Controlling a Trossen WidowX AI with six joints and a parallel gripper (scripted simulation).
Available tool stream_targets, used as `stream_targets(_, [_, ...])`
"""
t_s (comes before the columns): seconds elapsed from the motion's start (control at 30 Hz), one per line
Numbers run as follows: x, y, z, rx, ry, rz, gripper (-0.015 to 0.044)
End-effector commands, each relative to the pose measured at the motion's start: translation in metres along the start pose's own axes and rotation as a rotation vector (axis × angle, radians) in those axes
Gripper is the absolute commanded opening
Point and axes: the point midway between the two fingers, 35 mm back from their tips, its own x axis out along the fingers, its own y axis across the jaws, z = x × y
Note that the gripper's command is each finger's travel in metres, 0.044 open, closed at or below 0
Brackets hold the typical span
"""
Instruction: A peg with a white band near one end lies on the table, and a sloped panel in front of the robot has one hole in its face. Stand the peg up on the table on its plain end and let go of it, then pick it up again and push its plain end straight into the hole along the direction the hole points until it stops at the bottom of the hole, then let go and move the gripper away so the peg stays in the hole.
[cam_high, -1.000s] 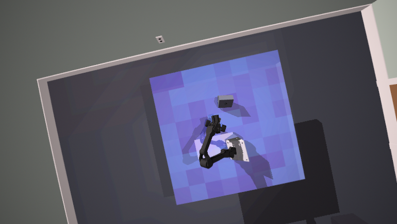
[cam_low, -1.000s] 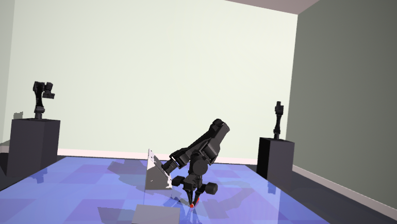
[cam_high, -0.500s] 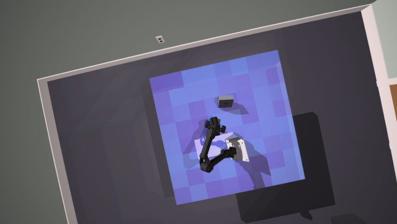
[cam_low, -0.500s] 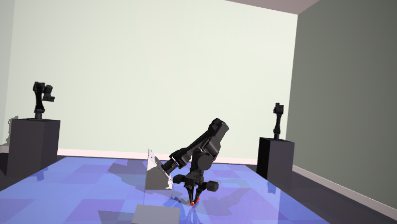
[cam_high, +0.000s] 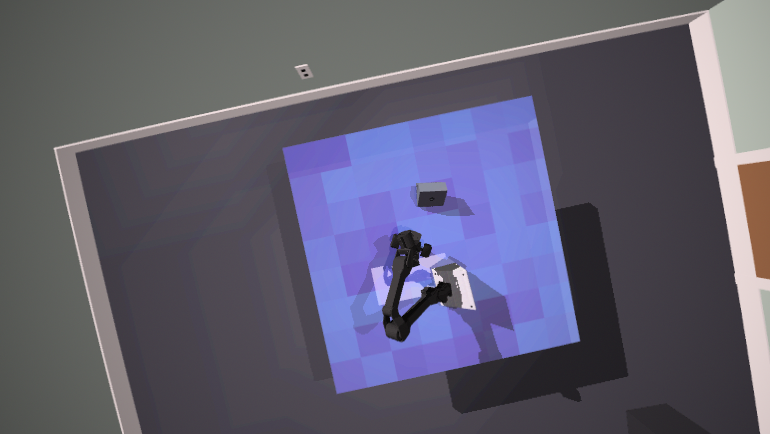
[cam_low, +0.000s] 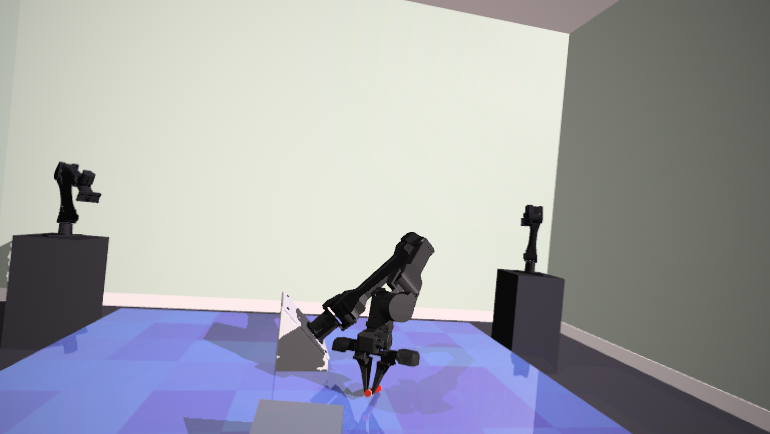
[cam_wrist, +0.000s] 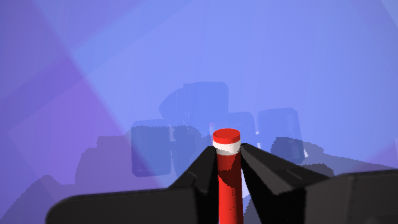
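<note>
My gripper (cam_low: 372, 389) (cam_wrist: 227, 152) is shut on the red peg (cam_low: 367, 393) (cam_wrist: 230, 192), low over the table. In the wrist view the fingers grip it from both sides close to its white band, and the banded end faces up and away. Its plain end runs out of the bottom of that view. In the exterior view only small red parts show at the fingertips, so its exact tilt and clearance from the table are hard to tell. The grey sloped panel (cam_high: 430, 195) (cam_low: 299, 416) stands apart from the gripper; its dark hole (cam_high: 431, 198) shows in the top view.
The arm's base is mounted on a white wedge (cam_high: 468, 293) (cam_low: 301, 350), beside the gripper in the exterior view. The table (cam_high: 512, 231) has a blue and purple patchwork with reflections and arm shadows. Two other arms stand on dark pedestals (cam_low: 56, 291) (cam_low: 533, 318) farther back.
</note>
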Motion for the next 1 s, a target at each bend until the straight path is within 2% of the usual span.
stream_targets(0.0, [-0.002,-0.001,-0.002,0.002,-0.032,-0.001,0.0049])
stream_targets(0.97, [-0.018,-0.001,-0.014,0.004,-0.283,-0.001,0.0049])
